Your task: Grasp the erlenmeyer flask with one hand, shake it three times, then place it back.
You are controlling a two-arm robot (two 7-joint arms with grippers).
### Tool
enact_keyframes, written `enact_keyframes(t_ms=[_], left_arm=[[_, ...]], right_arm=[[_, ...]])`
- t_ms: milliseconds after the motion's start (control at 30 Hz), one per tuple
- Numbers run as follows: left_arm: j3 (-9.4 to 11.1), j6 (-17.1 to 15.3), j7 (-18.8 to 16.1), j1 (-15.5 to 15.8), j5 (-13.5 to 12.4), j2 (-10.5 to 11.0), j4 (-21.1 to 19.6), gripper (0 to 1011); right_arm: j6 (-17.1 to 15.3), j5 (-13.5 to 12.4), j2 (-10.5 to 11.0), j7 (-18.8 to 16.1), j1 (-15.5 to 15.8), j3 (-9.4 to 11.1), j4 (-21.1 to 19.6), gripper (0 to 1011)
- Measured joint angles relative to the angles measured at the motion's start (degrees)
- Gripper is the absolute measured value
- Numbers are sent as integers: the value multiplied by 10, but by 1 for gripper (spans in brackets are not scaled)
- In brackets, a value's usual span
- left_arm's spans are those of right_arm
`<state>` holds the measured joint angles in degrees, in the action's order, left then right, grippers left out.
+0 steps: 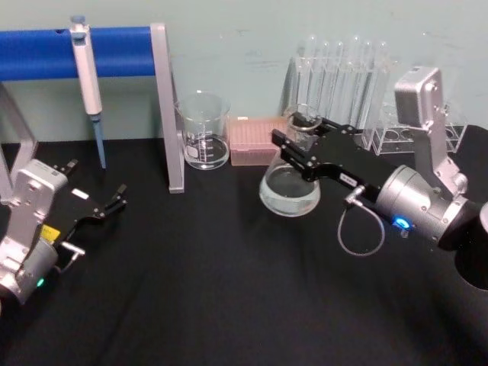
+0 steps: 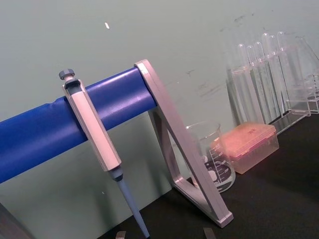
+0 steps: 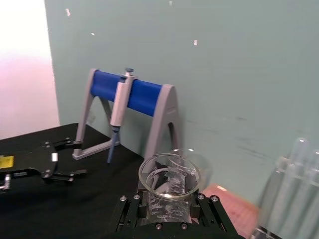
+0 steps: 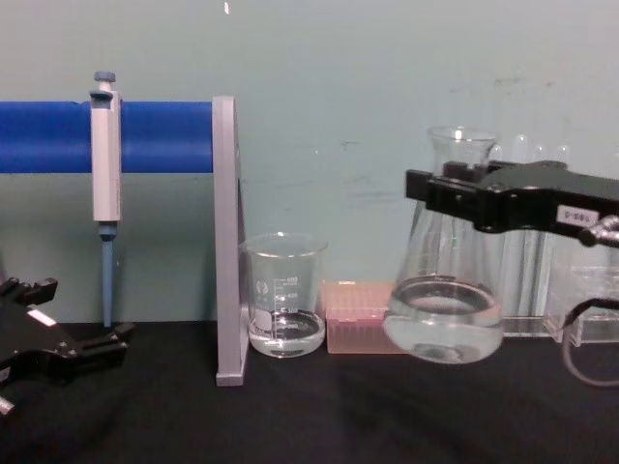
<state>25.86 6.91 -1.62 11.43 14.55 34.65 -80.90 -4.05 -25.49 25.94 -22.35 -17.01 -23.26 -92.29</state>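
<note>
While the right gripper [image 1: 295, 134] grips the erlenmeyer flask [image 1: 290, 191] by its neck with closed jaws, right of centre, I would shake gently, keeping the liquid inside; the left gripper [image 1: 116, 200] rests open, lower left.

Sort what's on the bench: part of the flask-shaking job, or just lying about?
In use: flask; right gripper, shut on its neck.
Lying about: beaker, pipette, blue stand, pink tip box, test tubes; left gripper, parked open at left.
</note>
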Motion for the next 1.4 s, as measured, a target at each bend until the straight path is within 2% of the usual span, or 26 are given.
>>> enact_keyframes(t_ms=[267, 633, 967, 1400], left_arm=[[0, 0, 0, 0, 0, 0, 0, 1001], [0, 0, 0, 0, 0, 0, 0, 1001], [0, 0, 0, 0, 0, 0, 0, 1001], [0, 0, 0, 0, 0, 0, 0, 1001]], right_arm=[[-6, 7, 2, 14, 16, 24, -9, 458], [-10, 15, -3, 11, 22, 33, -12, 458], [-9, 16, -10, -7, 14, 25, -5, 457], [-5, 10, -16, -39, -4, -2, 4, 458]])
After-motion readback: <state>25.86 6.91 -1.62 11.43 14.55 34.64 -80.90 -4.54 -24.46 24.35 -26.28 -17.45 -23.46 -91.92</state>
